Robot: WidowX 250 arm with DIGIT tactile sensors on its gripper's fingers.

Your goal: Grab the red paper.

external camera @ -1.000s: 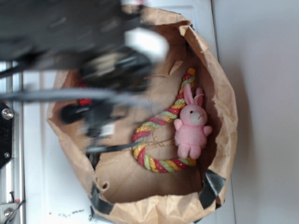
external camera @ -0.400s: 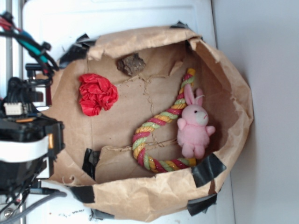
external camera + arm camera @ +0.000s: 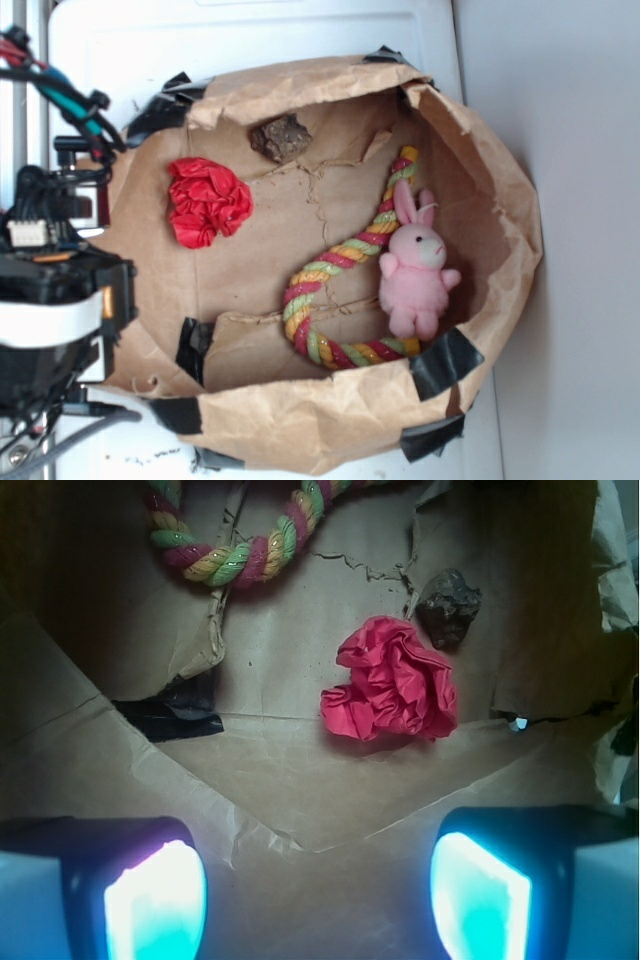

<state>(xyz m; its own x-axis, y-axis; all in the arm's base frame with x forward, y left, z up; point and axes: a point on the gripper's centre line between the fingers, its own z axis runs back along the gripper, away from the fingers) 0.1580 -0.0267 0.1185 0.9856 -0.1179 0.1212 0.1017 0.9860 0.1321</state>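
Carrier: a brown paper bag [image 3: 330, 425] laid open like a shallow basin, its crumpled walls patched with black tape [image 3: 445, 362]; everything listed lies on its floor.

Robot arm: the arm [image 3: 55, 300] sits outside the bag's left edge in the exterior view, clear of the contents.

Gripper: the gripper [image 3: 318, 895] is spread wide in the wrist view, one glowing pad at each lower corner, with only bare bag paper between them. It holds nothing.

Red paper: the red paper [image 3: 207, 200] lies near the bag's left wall, toward the upper left corner of the floor. In the wrist view it sits ahead of the spread jaws and somewhat right of their midline, well apart from both pads.

Brown lump: a small rough brown lump [image 3: 281, 137] rests just beside the red paper, against the bag's top wall; the two look close but not touching.

Rope: a twisted rope [image 3: 335, 300] of red, yellow and green curves across the right half of the floor, well apart from the red paper.

Bunny: a pink plush bunny [image 3: 415, 270] lies by the right wall, against the rope.

Handling, judged: the wad looks light, soft and springy, with a glossy skin that may slip; it should crush rather than break.

Hold, judged: close across the middle of the wad, on its fullest folds, keeping the jaws off the brown lump.
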